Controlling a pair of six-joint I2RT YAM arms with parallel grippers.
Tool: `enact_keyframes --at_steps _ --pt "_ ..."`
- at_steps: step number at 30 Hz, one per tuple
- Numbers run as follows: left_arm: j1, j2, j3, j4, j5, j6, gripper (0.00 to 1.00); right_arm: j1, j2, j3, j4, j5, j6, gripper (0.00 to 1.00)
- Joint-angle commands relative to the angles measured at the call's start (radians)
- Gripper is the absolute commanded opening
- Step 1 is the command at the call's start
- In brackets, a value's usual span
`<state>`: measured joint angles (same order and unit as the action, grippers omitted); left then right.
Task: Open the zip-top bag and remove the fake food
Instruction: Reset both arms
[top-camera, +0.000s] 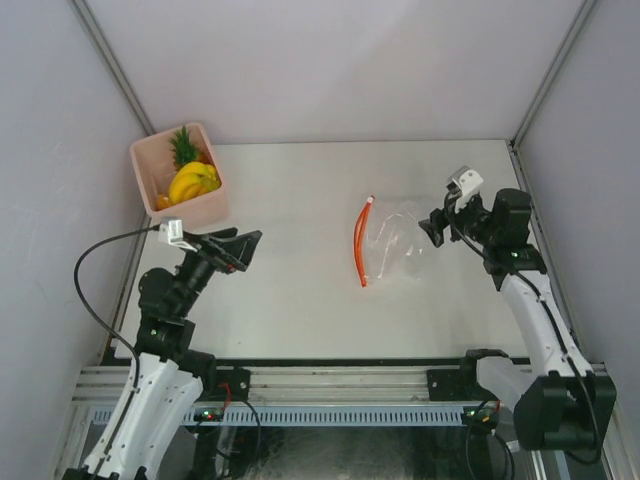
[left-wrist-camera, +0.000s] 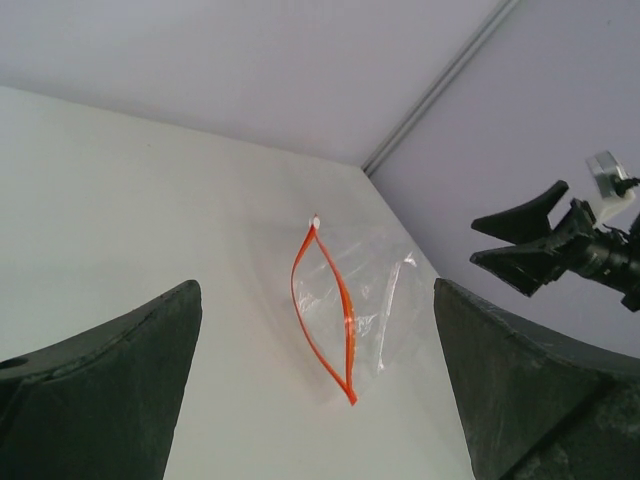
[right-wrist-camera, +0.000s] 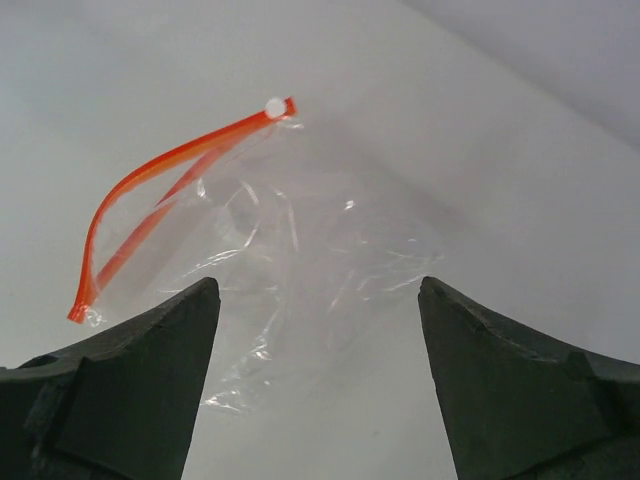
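The left arm (top-camera: 150, 400) and right arm (top-camera: 535, 320) have white lower links and black joints. The left gripper (top-camera: 252, 252) has matte black wedge-shaped fingers (left-wrist-camera: 100, 380) and a white camera block (top-camera: 172, 233). A thin black cable (top-camera: 79, 272) loops beside it.

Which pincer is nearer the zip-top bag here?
Right. The right pincer hangs open just beside the zip-top bag; the left pincer is much farther off on the other side, by the pink bin.

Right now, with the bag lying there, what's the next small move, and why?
Probably pull the right gripper back from the zip-top bag: its jaws are open and hold nothing, the bag lies open and looks empty, and the fake food sits in the pink bin.
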<state>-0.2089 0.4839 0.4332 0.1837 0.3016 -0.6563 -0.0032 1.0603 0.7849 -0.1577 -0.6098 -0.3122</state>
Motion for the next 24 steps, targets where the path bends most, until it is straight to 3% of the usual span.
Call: enact_keyframes --at_steps 1,8,16,19,24 --pt "0.026 -0.068 -0.012 -0.009 -0.029 -0.041 1.0 -0.056 -0.099 0.107 -0.085 -0.048 -0.106 0.82" --pt "0.029 0.035 0.246 -0.314 0.027 0.115 1.0 -0.162 -0.055 0.406 -0.375 -0.217 -0.039 1.0" --pt "0.028 0.155 0.684 -0.585 0.041 0.305 1.0 -0.216 0.029 0.921 -0.673 -0.234 0.0 1.0" --pt "0.029 0.195 0.815 -0.636 0.054 0.32 1.0 -0.223 0.03 1.046 -0.692 -0.204 0.076 1.0" --pt "0.029 0.235 0.953 -0.645 0.095 0.312 1.0 -0.263 0.046 1.179 -0.713 -0.289 0.187 1.0"
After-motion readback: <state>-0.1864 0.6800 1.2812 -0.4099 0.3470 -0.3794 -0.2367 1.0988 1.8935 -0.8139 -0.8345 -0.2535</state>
